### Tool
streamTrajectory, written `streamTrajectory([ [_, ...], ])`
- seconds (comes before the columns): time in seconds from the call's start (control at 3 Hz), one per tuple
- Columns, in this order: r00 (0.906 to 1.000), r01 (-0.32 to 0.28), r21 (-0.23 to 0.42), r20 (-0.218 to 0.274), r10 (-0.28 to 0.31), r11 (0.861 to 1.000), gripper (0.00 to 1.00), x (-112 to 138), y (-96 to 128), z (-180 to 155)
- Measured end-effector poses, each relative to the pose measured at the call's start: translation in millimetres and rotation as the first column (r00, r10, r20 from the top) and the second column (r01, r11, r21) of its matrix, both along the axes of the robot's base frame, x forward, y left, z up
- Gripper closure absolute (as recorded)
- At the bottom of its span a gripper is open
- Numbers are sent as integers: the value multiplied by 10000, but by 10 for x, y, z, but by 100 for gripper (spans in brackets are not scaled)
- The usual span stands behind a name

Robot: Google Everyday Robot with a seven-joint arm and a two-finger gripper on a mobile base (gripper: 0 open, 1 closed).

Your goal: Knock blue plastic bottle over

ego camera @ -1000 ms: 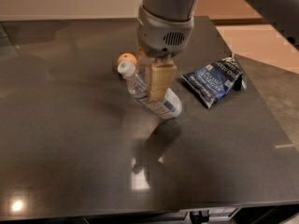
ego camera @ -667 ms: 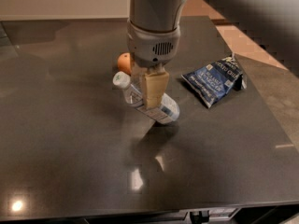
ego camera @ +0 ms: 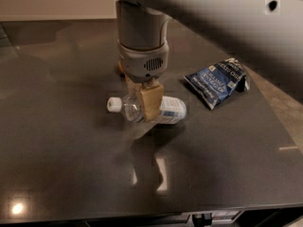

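Observation:
The blue plastic bottle (ego camera: 172, 110) is small and clear, with a blue-and-white label and a white cap (ego camera: 113, 104). It lies on its side on the dark table (ego camera: 66, 169), cap pointing left. My gripper (ego camera: 150, 107) comes down from the grey wrist above. Its lower end is at the middle of the bottle and covers part of it. Whether it is touching the bottle cannot be told.
A crinkled dark-blue snack bag (ego camera: 218, 82) lies to the right of the bottle. A sliver of an orange object (ego camera: 121, 70) shows behind the wrist. My large grey arm (ego camera: 227, 27) spans the upper right. The table's front edge runs along the bottom.
The bottle has gone from leaning upright to lying flat on its side, cap to the left. The gripper has moved down and left with it.

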State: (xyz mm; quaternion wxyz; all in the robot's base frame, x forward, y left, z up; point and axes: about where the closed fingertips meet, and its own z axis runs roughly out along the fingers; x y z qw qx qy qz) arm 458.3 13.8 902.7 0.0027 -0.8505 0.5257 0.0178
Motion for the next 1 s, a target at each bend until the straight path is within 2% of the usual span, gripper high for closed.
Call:
streamTrajectory([
  [0.33,9998,-185,-242,-72,184,9995,12,-26,36,-93],
  [0.67,9997,-222,-133,43,223,9997,0,12,120,-187],
  [1.0,9995,-221,70,230,219,9997,0,57,177,-193],
])
